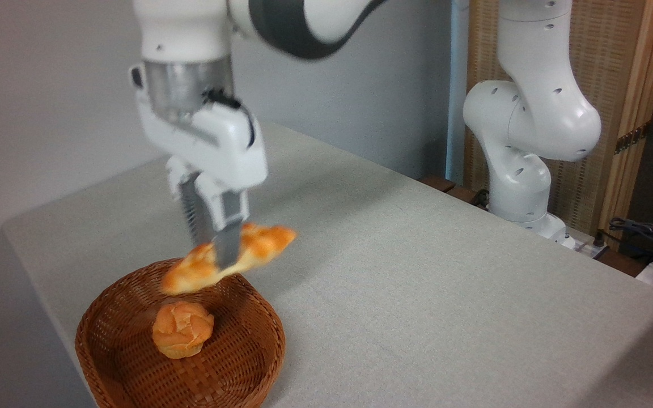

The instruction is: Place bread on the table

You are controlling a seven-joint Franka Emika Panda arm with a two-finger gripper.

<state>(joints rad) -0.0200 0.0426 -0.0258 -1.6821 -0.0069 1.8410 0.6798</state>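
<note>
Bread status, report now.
Gripper shut on bread, held in the air above the basket. Small bun sits in the basket. Table open to the right, nothing in the way.

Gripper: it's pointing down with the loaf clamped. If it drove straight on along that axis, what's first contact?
Probably the wicker basket. The gripper, shut on the bread, hangs over the basket's right part, so the loaf would likely meet the basket's inside or right rim. One view; depth is uncertain. The round bun sits more to the left.
</note>
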